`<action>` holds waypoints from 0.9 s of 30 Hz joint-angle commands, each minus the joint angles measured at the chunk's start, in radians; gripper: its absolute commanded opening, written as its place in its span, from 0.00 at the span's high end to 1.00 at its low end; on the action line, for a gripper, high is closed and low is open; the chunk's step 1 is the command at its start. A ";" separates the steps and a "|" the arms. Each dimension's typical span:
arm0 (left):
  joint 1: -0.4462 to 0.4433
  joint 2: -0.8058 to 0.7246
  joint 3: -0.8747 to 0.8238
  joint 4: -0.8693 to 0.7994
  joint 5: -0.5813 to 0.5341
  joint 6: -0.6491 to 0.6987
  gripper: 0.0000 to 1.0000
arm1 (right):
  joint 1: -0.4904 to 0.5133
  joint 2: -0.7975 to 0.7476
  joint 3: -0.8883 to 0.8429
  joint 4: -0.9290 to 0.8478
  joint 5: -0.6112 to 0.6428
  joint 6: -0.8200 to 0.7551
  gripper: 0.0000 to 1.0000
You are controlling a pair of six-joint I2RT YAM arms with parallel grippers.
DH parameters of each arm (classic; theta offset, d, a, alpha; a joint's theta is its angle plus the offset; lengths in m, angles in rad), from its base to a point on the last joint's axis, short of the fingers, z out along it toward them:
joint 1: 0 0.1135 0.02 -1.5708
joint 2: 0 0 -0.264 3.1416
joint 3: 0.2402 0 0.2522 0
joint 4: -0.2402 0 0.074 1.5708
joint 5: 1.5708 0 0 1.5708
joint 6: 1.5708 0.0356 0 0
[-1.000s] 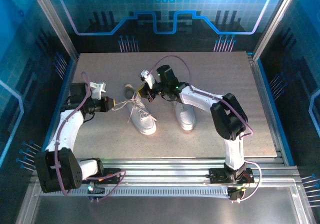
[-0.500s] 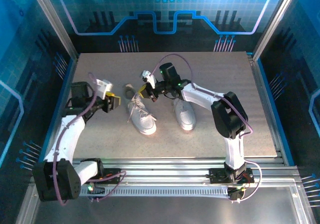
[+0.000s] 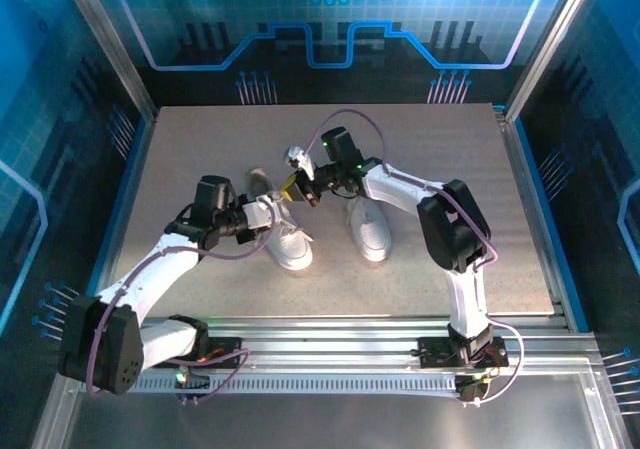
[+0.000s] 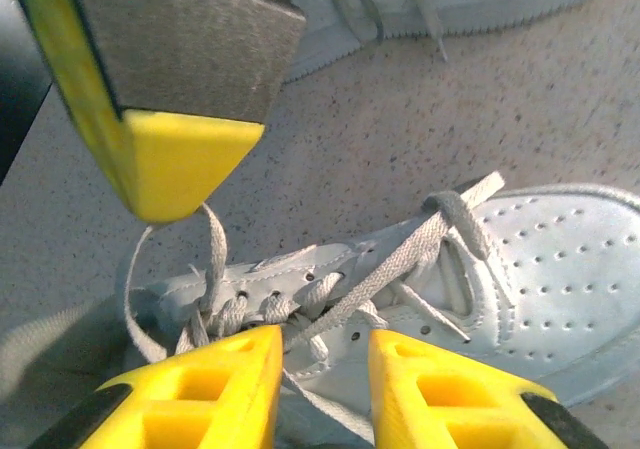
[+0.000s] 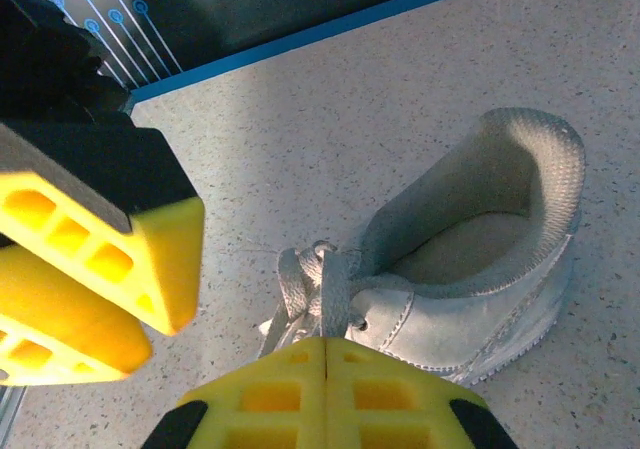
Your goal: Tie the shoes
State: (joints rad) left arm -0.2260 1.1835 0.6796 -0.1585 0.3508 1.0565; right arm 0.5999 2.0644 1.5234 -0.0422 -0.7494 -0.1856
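Two white shoes lie mid-table: the left shoe (image 3: 288,241) and the right shoe (image 3: 370,231). My left gripper (image 3: 268,212) hovers low over the left shoe's laced throat (image 4: 540,269). Its yellow fingers (image 4: 210,389) stand apart, open, and a lace strand (image 4: 400,259) runs across the gap (image 4: 325,344) without being pinched. My right gripper (image 3: 298,184) is at the same shoe's heel end, shut (image 5: 328,347) on a flat white lace (image 5: 325,289) that rises in a slack loop from the top eyelets beside the grey heel opening (image 5: 480,249).
The two grippers are close together: the right one's finger (image 4: 170,119) hangs just above the left camera, and the left fingers (image 5: 90,259) sit beside the right camera. Bare speckled tabletop (image 3: 200,149) surrounds the shoes, with metal rails (image 3: 350,329) along the near edge.
The left arm swung from the table's left side to the left shoe, letting go of the lace it had stretched leftward. The right gripper stayed put, still shut on its lace.
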 commanded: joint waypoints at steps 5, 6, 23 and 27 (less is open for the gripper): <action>-0.042 0.118 0.030 0.040 -0.083 0.152 0.77 | -0.006 0.019 0.038 -0.012 -0.035 -0.020 1.00; -0.045 0.132 0.032 0.042 -0.092 0.156 0.77 | -0.006 0.019 0.038 -0.012 -0.035 -0.021 1.00; -0.062 0.088 0.041 0.038 -0.128 0.185 0.74 | -0.004 0.025 0.058 -0.030 -0.048 -0.029 1.00; -0.062 0.105 0.047 0.048 -0.130 0.201 0.73 | -0.002 0.027 0.060 -0.032 -0.048 -0.029 1.00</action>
State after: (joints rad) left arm -0.2817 1.2800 0.6971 -0.0952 0.2085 1.2228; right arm 0.5999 2.0682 1.5532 -0.0547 -0.7685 -0.1970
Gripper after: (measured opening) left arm 0.272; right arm 0.040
